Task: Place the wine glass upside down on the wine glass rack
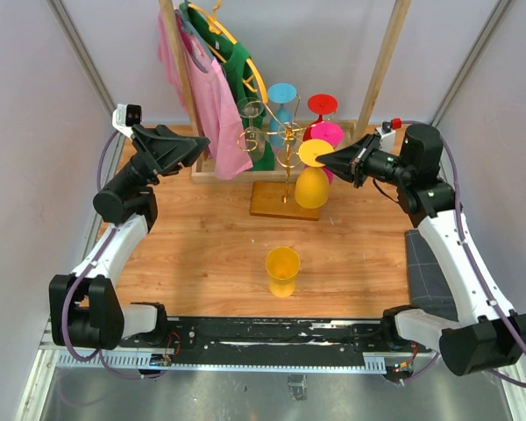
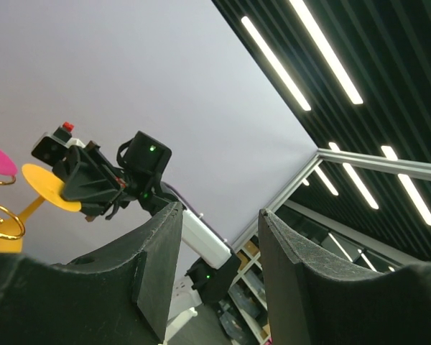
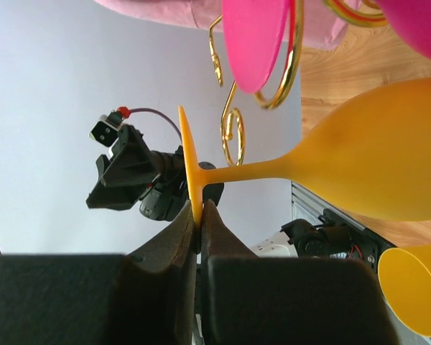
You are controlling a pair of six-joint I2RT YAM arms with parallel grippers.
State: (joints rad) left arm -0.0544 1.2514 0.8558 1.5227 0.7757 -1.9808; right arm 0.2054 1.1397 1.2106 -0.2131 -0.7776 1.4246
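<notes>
- The right gripper (image 3: 199,215) is closed hard on the edge of the foot of the yellow glass (image 3: 373,169). It is a narrow pinch on a thin disc.
- The glass hangs inverted at the right side of the rack (image 1: 285,151), with its foot up among the wire arms and its bowl low, just beside the rack's base. I cannot tell whether the stem is seated in a wire arm.
- The left gripper (image 2: 221,213) has its jaws about half apart with nothing between them. It is raised to the left of the rack, by the pink shirt (image 1: 212,96).
- Letting go early is the main risk. If the stem is not fully in its arm, nothing sits under the foot and the glass would drop beside the rack's base.
- The grip could also slip. A pinch at the rim resists twisting poorly, so the bowl's weight may swing the glass out of the fingers.
- The pink glass (image 3: 255,36) hangs close beside the yellow foot on the rack. A sideways push could knock it off or rock the slender rack.
- A second yellow glass (image 1: 282,270) stands in front of the rack, well apart. A fallen glass could roll into it.
</notes>
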